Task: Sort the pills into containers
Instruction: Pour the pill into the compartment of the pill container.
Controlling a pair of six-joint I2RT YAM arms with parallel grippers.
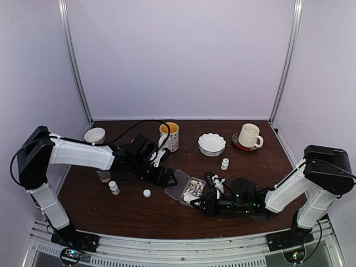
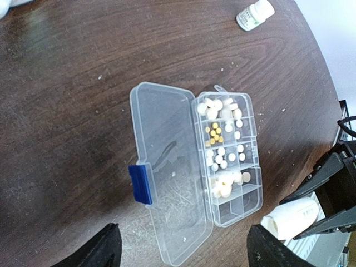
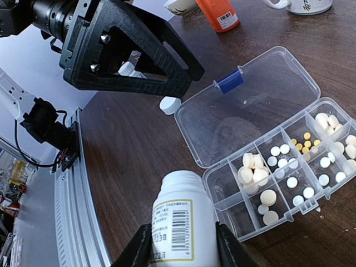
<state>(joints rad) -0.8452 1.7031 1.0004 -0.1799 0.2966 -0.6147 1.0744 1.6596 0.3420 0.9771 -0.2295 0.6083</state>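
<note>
Two arms: the left gripper (image 2: 186, 253) is poised above the organizer box (image 2: 240, 210), while the right gripper (image 3: 183, 247) is held low just beside the box's end.
Left fingers: spread wide, with nothing caught between them.
Right fingers: pressed against both sides of a white bottle (image 3: 182, 219), whose barcode label is turned toward the wrist camera.
Organizer box: laid flat on the dark wooden table (image 1: 133, 214), near the middle of the front half, between the two grippers.
Lid: the clear lid (image 2: 167, 167) is thrown fully open and rests on the table, with its blue latch (image 2: 140, 183) at the outer edge.
Pills: whitish pills (image 2: 222, 158) are seen in several compartments and small yellow-tan ones (image 2: 213, 133) are gathered in one; the compartments nearest the held bottle lie empty.
Loose cap: a white cap (image 1: 147, 193) is seen on the table to the left of the lid.
Other bottles: one small white bottle (image 1: 225, 164) is stood behind the box, another (image 1: 114, 187) well to its left, and an orange bottle (image 3: 219, 12) is glimpsed beyond the lid.
Crockery: a mug (image 1: 169, 136), a scalloped white bowl (image 1: 212, 144), a cup on a saucer (image 1: 249, 136) and a small bowl (image 1: 95, 135) are ranged along the back of the table.
</note>
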